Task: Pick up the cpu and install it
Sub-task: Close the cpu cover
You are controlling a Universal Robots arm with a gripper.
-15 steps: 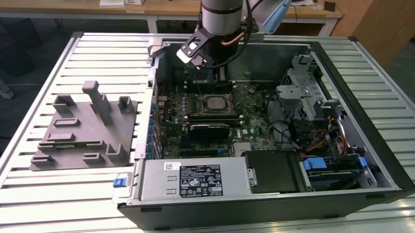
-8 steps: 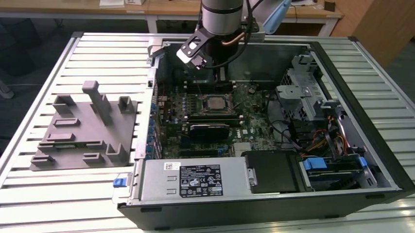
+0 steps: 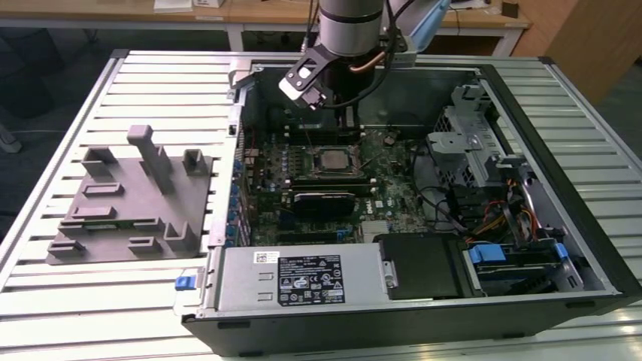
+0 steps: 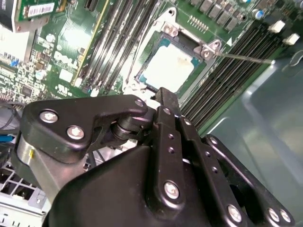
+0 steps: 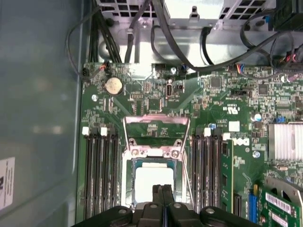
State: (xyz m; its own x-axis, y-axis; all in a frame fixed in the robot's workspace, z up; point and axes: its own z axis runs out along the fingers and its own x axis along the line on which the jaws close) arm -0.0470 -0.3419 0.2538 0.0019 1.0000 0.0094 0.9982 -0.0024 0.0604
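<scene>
Seated flat in the dark square metal-framed socket (image 5: 156, 152): the small square cpu (image 5: 154, 182) with shiny silver-grey top, face up, edges squared to the black memory slots (image 5: 100, 179). Being square, no long axis to tell. In the exterior view, near the middle of the green motherboard (image 3: 396, 192), at three o'clock from the grey moulded plastic tray (image 3: 131, 199). Clenched and empty: the black gripper (image 5: 162, 188), fingertips pressed together over the cpu's edge. Hinged silver socket frame (image 5: 156, 124) flipped open.
</scene>
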